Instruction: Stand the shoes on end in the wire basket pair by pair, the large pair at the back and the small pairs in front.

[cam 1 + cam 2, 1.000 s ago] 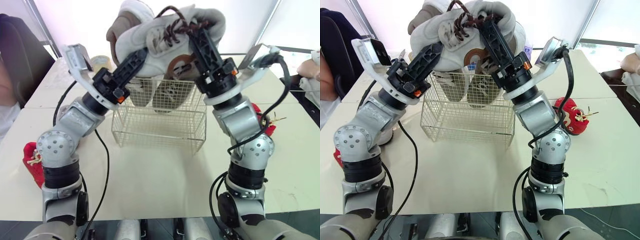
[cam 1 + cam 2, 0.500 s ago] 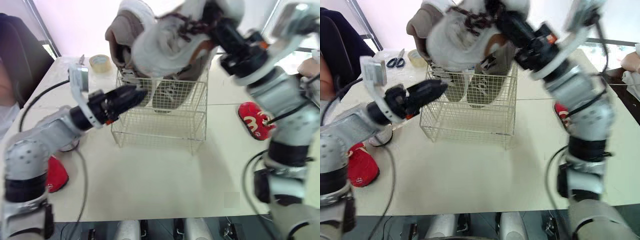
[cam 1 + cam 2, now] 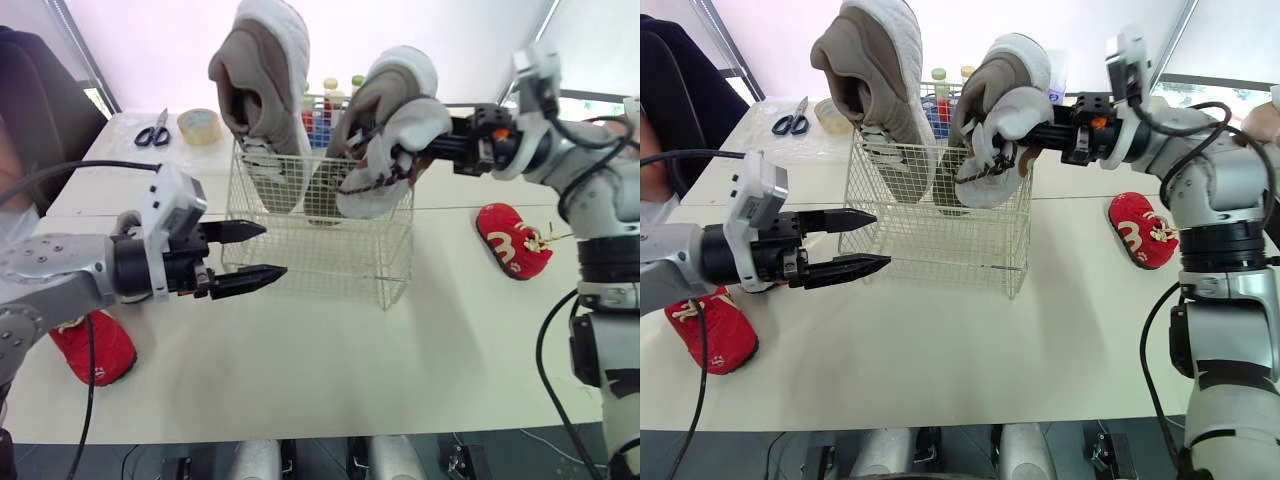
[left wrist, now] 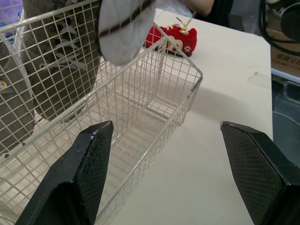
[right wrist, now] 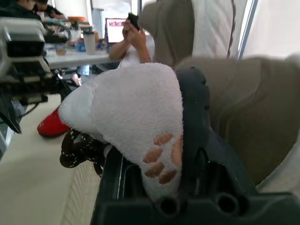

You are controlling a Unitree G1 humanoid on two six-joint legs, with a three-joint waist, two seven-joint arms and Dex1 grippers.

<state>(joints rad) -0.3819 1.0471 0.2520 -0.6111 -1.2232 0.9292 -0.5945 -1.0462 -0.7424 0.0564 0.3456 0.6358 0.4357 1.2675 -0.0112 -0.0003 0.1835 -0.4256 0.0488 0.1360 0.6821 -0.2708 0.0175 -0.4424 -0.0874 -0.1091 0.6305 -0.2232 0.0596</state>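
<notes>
Cream surface [image 3: 330, 370], bright room behind. A person [image 5: 133, 40] is at a far desk.

Wire basket [image 3: 320, 255] sits mid-surface. One large grey shoe [image 3: 262, 100] stands on end at its back left. Right end effector [image 3: 415, 152] is clamped on the second large shoe [image 3: 385, 130], tilted heel-up over the basket's back right.

Left end effector [image 3: 272, 250] has its fingers spread, just in front of the basket's left side.

One red shoe [image 3: 92, 348] lies at the far left, the other red shoe [image 3: 512, 240] at the far right. Scissors [image 3: 155, 131] and tape roll [image 3: 201, 125] lie at the back left.
</notes>
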